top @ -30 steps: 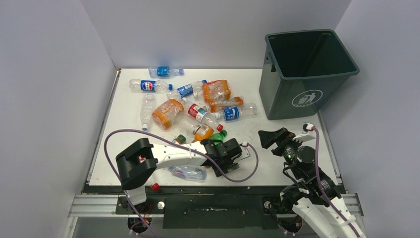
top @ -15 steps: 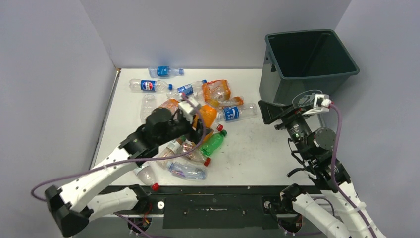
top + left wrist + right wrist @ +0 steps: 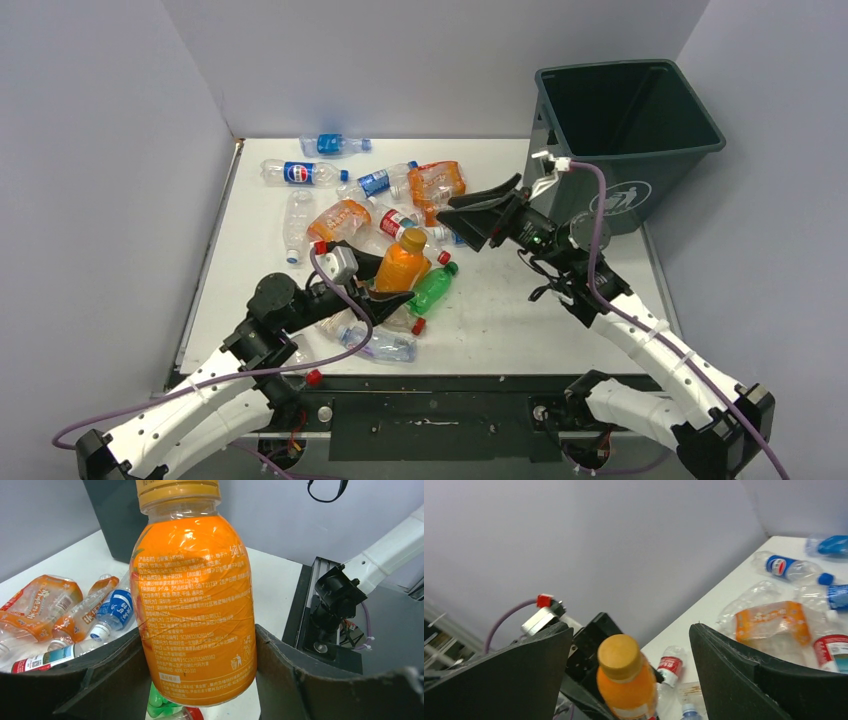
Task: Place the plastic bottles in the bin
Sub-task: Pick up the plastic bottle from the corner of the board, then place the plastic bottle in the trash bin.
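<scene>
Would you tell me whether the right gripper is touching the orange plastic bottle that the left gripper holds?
Apart. The right wrist view shows the orange bottle between the open fingers of the right gripper, with gaps on both sides.

Left wrist view: orange bottle [image 3: 195, 605] cap top cut by upper edge; green bottle [image 3: 159, 707] mostly hidden behind it; bin [image 3: 112, 520] shows one corner only, rest out of frame. Right wrist view: orange bottle base cut by lower edge, picture blurred. Top view: litter symbol [image 3: 618, 194] partly behind right arm [image 3: 640, 335]; bin interior too dark to tell.
</scene>
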